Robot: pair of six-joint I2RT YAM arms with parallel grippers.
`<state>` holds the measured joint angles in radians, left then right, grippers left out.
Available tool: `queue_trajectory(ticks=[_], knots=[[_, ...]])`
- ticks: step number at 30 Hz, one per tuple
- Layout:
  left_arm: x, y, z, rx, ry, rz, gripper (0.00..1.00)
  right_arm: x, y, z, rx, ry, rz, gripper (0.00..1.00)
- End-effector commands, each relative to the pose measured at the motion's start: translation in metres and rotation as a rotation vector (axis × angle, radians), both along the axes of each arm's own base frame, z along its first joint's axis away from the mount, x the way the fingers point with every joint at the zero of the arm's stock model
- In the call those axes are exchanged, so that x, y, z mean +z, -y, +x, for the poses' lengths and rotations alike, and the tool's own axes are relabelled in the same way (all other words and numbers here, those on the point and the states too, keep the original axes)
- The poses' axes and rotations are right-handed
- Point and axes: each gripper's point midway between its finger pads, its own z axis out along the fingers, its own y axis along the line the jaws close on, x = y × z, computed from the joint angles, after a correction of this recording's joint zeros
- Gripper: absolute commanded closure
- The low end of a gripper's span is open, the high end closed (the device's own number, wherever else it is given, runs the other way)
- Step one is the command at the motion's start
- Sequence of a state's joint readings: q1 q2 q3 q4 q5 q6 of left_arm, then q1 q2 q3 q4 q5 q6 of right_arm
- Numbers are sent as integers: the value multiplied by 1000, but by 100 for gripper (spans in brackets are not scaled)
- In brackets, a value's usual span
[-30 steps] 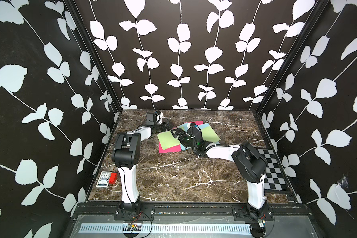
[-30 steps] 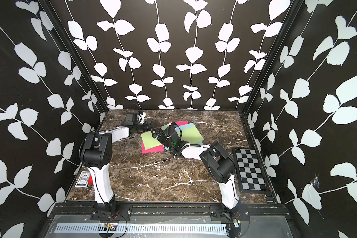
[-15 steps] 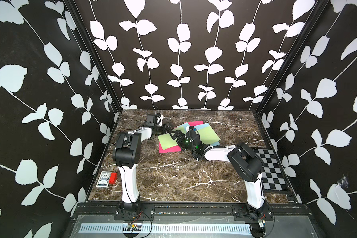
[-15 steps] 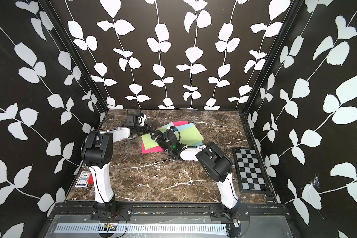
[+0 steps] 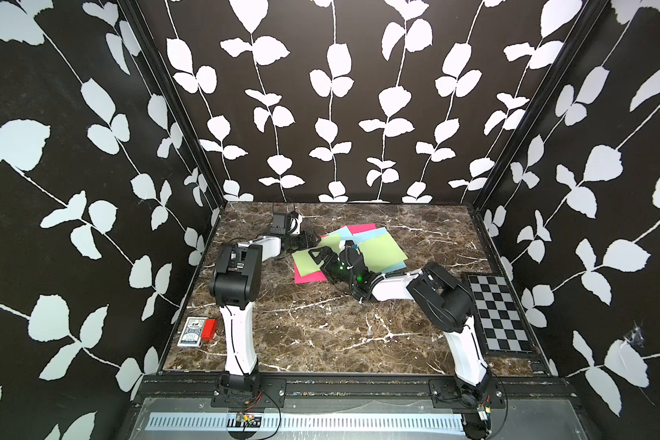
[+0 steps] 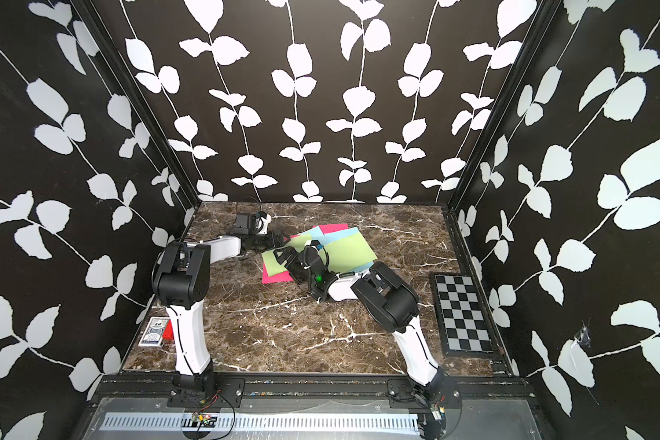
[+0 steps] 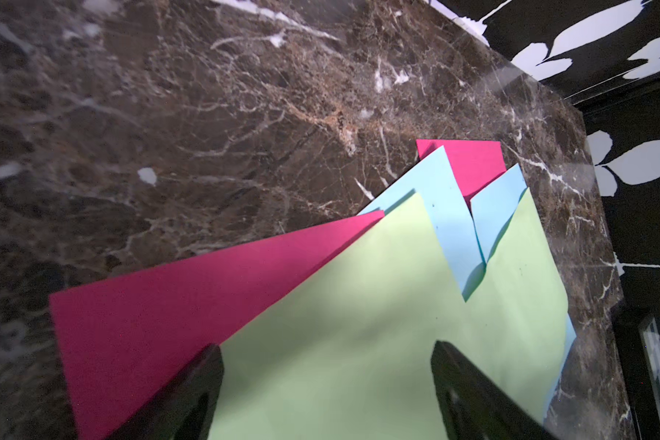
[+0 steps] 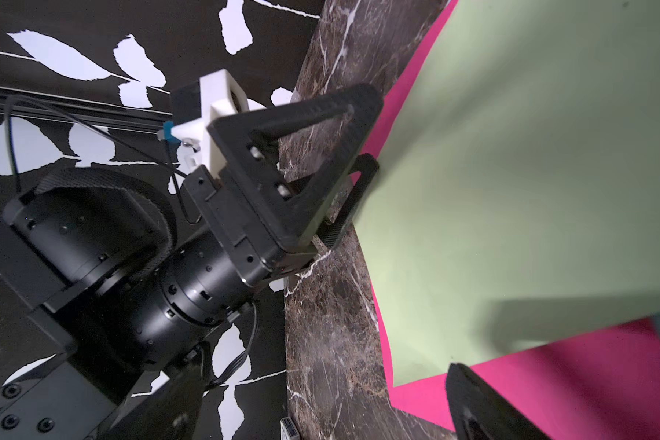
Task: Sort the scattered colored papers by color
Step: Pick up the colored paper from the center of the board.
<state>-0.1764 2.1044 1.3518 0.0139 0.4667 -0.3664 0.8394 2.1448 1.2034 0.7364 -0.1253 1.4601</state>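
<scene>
Green paper (image 8: 511, 152) at wide-open left fingers (image 8: 364, 110)

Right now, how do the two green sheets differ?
The left green sheet lies on a pink sheet; the right green sheet lies on a blue sheet. The open left pincer is at the left green sheet's edge and the open right pincer hovers over it; neither reaches the right green sheet. Both are light green rectangles.
</scene>
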Motion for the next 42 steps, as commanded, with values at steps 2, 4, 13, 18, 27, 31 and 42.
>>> queue_trajectory(ticks=[2, 4, 13, 18, 27, 31, 42], knots=[[-16, -5, -9, 3, -46, 9, 12, 14, -14, -8, -31, -124, 178, 1], [-18, -5, -10, 1, -49, 9, 11, 14, -14, -12, -31, -126, 184, 1], [-23, -5, -10, 5, -59, -9, 11, 5, -19, -19, -25, -158, 204, 1], [-25, -6, -11, 5, -65, -12, 10, -2, -19, -21, -27, -174, 209, 1], [-28, -5, -12, 4, -73, -16, 10, -19, -16, -19, -41, -193, 189, 1], [-29, -5, -13, 3, -78, -17, 10, -28, -18, -18, -48, -213, 204, 1], [-35, -4, -16, 1, -91, -22, 9, -33, -8, -4, -93, -213, 230, 1]])
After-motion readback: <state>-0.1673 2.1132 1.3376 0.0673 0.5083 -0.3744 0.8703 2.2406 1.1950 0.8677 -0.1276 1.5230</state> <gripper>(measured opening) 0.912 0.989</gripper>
